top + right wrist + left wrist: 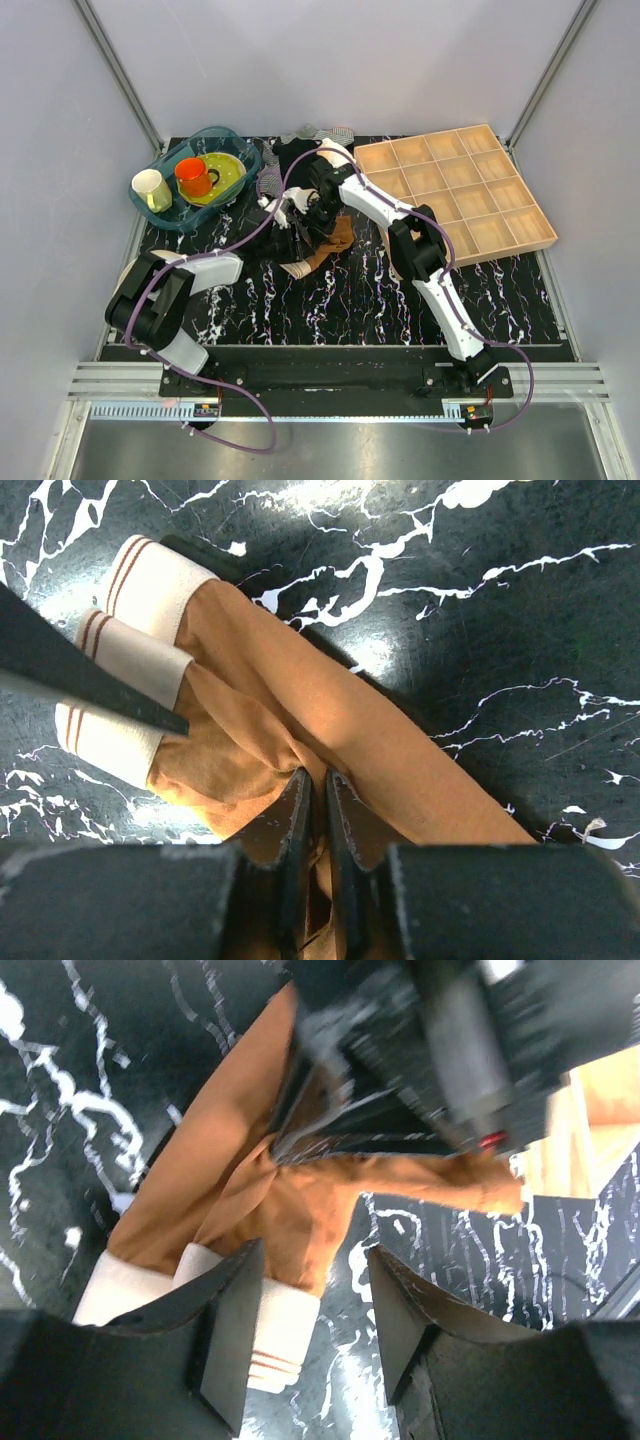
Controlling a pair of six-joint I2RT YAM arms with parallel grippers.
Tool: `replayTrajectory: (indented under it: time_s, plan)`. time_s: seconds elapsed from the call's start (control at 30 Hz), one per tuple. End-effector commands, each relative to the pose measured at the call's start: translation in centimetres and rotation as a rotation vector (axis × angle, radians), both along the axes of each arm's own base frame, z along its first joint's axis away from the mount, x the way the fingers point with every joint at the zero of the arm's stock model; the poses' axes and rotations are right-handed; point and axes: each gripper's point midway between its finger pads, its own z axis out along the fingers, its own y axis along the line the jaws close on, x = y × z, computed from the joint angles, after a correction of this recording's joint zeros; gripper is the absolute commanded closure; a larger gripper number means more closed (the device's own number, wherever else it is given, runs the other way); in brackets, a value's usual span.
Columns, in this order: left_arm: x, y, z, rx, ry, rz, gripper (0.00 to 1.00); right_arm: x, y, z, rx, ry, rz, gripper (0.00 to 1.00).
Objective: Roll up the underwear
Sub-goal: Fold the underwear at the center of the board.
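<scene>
Rust-brown soft fabric underwear [290,720] lay with its pale beige waistband [140,590] at lower left. The right gripper [315,810] pinched a fold in its middle, and the left gripper [312,1285] gaped over the waistband.

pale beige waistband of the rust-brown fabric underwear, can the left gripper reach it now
Probably yes: the open left gripper hangs just over the waistband, nothing between; the right gripper pinches the underwear farther along.

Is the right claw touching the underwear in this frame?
Touching. The right wrist view shows the right claw with its jaws nearly closed, pinching a fold of the underwear between them.
</scene>
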Motion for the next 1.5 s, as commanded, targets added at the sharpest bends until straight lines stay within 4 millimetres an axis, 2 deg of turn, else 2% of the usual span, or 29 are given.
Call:
replayTrajectory:
  time_s: [0.0, 0.1, 0.27, 0.4, 0.47, 0.6, 0.77, 0.8, 0.9, 1.03, 1.13, 1.27, 1.3, 1.33, 1.4, 1.47]
  plan:
    - [-0.4, 2.4, -2.6, 0.026, 0.038, 0.094, 0.51, 1.4, -0.7, -0.3, 0.011, -0.018, -0.029, 0.83]
    - [-1.2, 3.7, -4.4, 0.031, 0.079, 0.130, 0.52, 1.8, -0.7, 1.9, 0.054, -0.029, -0.032, 0.78]
    - [-1.4, 4.4, -5.6, 0.041, 0.107, 0.136, 0.53, 1.9, -0.8, 5.1, 0.094, -0.047, -0.028, 0.68]
    - [-1.6, 4.6, -6.2, 0.047, 0.125, 0.130, 0.53, 2.2, -1.3, 8.7, 0.140, -0.088, -0.012, 0.58]
    - [-1.8, 4.7, -6.5, 0.052, 0.129, 0.125, 0.53, 1.8, -1.8, 10.6, 0.158, -0.122, 0.019, 0.53]
    - [-2.0, 4.8, -6.7, 0.054, 0.137, 0.113, 0.53, 0.6, -2.9, 12.2, 0.161, -0.162, 0.079, 0.40]
    - [-2.0, 4.8, -6.6, 0.055, 0.131, 0.102, 0.53, -0.5, -4.1, 12.2, 0.139, -0.204, 0.139, 0.29]
    - [-2.0, 4.8, -6.6, 0.054, 0.132, 0.097, 0.53, -1.0, -4.6, 11.2, 0.114, -0.192, 0.144, 0.28]
    - [-2.1, 4.8, -6.6, 0.057, 0.134, 0.091, 0.53, -1.6, -5.1, 9.8, 0.077, -0.197, 0.164, 0.24]
    - [-2.1, 4.7, -6.5, 0.057, 0.130, 0.081, 0.53, -1.6, -5.0, 8.0, 0.028, -0.225, 0.169, 0.23]
    - [-2.2, 4.8, -6.6, 0.057, 0.135, 0.076, 0.53, -0.7, -4.9, 7.0, -0.001, -0.244, 0.146, 0.25]
    - [-2.3, 4.8, -6.8, 0.059, 0.142, 0.070, 0.53, 0.4, -5.0, 6.3, -0.027, -0.272, 0.121, 0.35]
    - [-2.4, 4.8, -6.7, 0.057, 0.142, 0.065, 0.53, 0.7, -4.8, 6.6, -0.023, -0.283, 0.115, 0.57]
    - [-2.5, 4.8, -6.8, 0.060, 0.144, 0.061, 0.53, 0.9, -4.9, 6.6, -0.026, -0.286, 0.108, 0.68]
    - [-2.8, 5.0, -7.1, 0.069, 0.155, 0.059, 0.53, 1.9, -4.7, 7.0, -0.029, -0.323, 0.090, 0.83]
    - [-3.0, 5.2, -7.2, 0.074, 0.157, 0.060, 0.53, 3.3, -4.8, 7.3, -0.044, -0.363, 0.037, 0.88]
